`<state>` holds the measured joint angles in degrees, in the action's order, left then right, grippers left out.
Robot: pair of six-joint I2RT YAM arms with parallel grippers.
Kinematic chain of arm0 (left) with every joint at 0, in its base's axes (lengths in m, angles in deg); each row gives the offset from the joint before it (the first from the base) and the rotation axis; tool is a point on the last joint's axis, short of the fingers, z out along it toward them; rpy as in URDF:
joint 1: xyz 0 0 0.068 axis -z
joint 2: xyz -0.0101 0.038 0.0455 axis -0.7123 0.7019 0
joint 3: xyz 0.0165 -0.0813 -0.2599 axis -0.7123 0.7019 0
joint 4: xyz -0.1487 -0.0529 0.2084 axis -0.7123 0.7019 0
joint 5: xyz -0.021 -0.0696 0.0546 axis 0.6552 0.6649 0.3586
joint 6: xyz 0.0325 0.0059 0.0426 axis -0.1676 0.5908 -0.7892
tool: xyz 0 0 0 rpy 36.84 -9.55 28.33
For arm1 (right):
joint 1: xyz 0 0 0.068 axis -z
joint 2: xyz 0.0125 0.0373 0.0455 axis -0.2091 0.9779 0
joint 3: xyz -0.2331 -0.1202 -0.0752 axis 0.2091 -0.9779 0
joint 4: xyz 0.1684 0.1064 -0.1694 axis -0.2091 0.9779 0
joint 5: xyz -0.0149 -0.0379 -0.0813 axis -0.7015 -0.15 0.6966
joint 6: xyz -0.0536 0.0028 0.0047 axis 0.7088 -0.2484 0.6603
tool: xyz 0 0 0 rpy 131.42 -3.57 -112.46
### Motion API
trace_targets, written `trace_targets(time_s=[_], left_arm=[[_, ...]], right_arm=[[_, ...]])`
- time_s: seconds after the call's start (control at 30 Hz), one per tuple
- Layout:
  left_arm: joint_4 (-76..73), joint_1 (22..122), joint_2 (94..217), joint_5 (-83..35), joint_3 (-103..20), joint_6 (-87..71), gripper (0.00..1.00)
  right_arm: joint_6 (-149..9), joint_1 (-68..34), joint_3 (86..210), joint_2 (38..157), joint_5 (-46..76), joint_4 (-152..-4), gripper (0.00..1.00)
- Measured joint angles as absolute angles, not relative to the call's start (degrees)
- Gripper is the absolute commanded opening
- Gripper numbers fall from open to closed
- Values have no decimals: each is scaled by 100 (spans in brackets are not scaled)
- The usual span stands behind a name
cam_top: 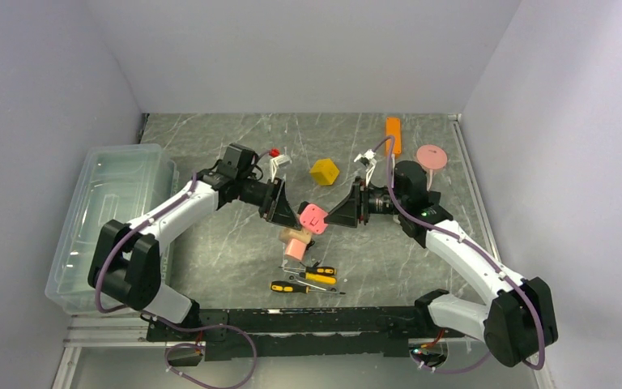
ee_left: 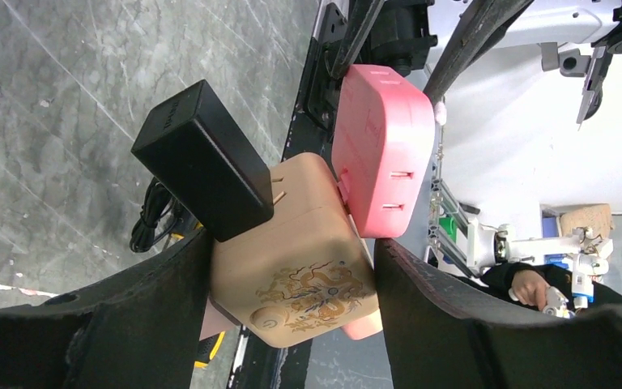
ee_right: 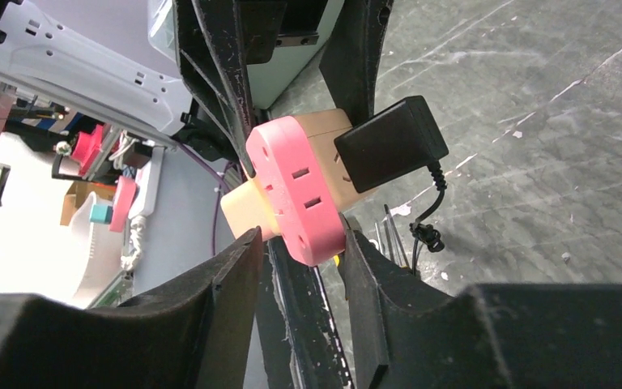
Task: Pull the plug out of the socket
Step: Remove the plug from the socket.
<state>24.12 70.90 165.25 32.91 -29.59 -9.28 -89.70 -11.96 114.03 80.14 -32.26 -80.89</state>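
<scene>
My left end effector [ee_left: 291, 243] pinches the socket [ee_left: 296, 279]; right end effector [ee_right: 301, 237] straddles the pink plug [ee_right: 291, 186], can't tell if it's clamped. Plug's seated, whole pull's left.

No legible lettering anywhere.
The tan socket block [ee_left: 296, 231] bears only a gold dragon emblem [ee_left: 316, 296] and a small round power-button mark [ee_left: 269, 321]; no words, numbers or brands readable.
</scene>
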Motion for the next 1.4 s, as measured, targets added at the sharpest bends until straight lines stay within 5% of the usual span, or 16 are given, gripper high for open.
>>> trace_targets(time_s=[0.63,0.97,1.2,1.4], left_arm=[[2616,6921,17172,2880,-3057,-808,0],[2485,6924,17207,2814,-3057,-712,0],[2498,6924,17274,2773,-3057,-703,0],[2496,6921,17338,2757,-3057,-675,0]], right_arm=[[-8832,-1301,11394,7977,-3432,-8019,44],[-8683,-1469,11394,8477,-3246,-8157,69],[-8583,-1469,11363,8425,-2839,-8199,71],[-8478,-1478,11226,8427,-2756,-8223,86]])
